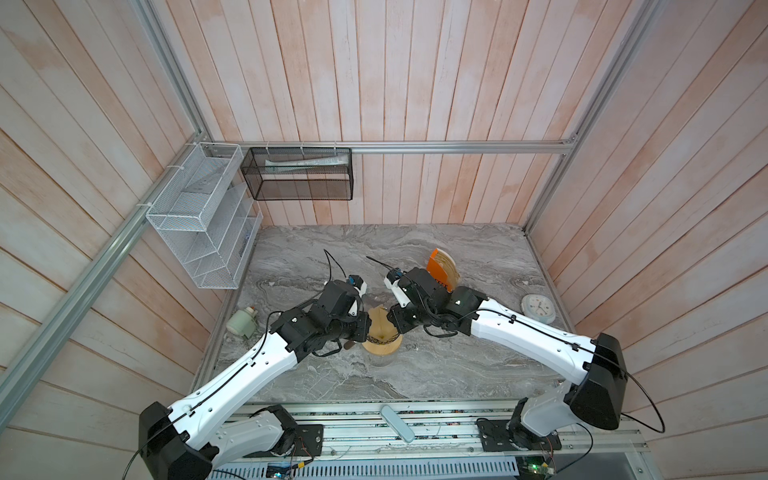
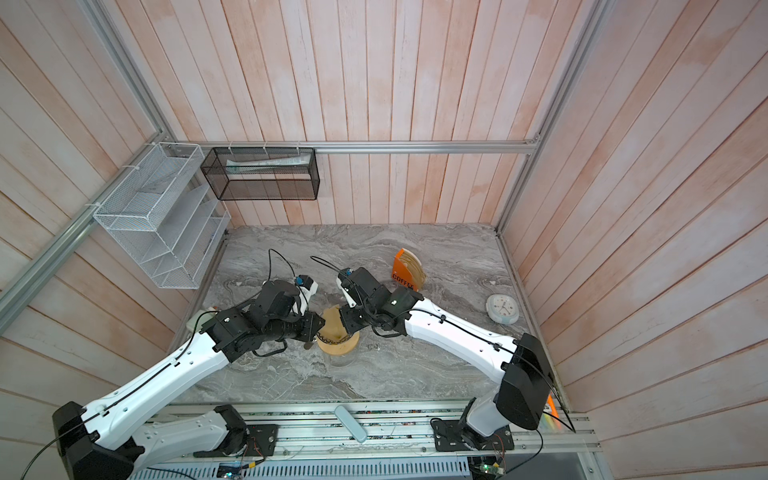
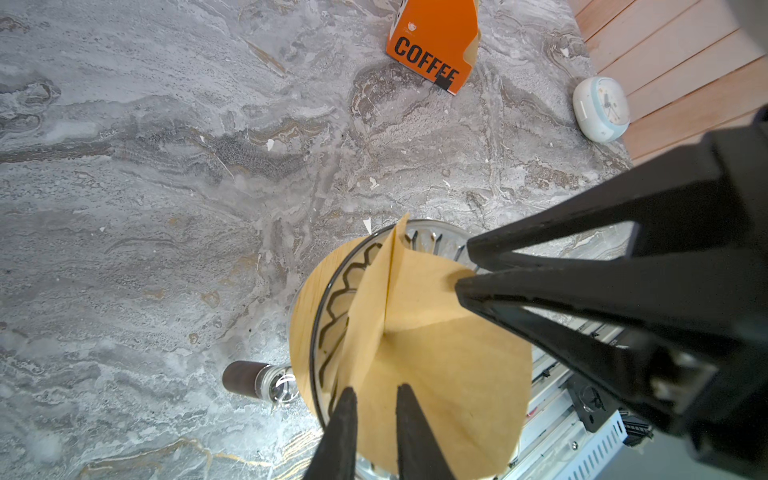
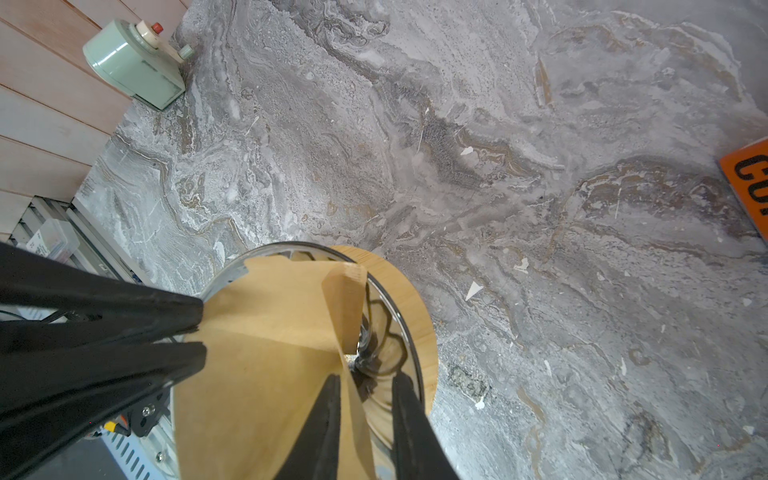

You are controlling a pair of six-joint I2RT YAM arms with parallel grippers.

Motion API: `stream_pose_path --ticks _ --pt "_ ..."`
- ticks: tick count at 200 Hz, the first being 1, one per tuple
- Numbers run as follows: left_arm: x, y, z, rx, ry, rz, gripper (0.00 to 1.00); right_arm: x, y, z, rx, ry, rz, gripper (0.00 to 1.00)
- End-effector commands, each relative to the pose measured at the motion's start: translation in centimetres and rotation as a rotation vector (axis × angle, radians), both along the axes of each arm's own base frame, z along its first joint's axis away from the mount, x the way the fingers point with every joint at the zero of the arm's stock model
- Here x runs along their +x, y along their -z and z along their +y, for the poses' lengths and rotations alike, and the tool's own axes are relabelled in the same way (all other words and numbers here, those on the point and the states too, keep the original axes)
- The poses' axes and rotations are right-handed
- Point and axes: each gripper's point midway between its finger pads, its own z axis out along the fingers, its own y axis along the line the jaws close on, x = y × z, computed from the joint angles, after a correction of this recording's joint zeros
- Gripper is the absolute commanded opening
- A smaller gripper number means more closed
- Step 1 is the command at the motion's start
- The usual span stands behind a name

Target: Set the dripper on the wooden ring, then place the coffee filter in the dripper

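Note:
The tan coffee filter stands as an opened cone inside the smoky ribbed dripper. The dripper rests on a pale wooden ring over a glass jug with a dark handle. My left gripper reaches the filter's rim from the left, jaws a little apart, with paper showing in the gap. My right gripper comes in from the right and is open. One of its fingers is inside the cone and the other outside the paper wall.
An orange COFFEE stand holding more paper stands behind the right arm. A white clock lies by the right wall and a pale green timer by the left wall. Wire baskets hang at the back left.

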Motion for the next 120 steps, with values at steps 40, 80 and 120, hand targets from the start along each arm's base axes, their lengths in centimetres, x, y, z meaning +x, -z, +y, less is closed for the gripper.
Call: stream_pose_path --ticks 40,80,120 --pt "0.9 -3.0 0.6 -0.044 -0.057 -0.087 0.21 0.5 -3.4 -0.7 0.044 0.044 -0.058 0.27" --pt "1.2 -4.3 1.1 -0.059 -0.091 -0.123 0.23 0.9 -5.0 -1.4 0.082 0.068 -0.082 0.28" --pt "2.2 -5.9 2.3 -0.047 -0.161 -0.17 0.25 2.9 -6.3 -4.4 0.11 0.146 -0.131 0.28"
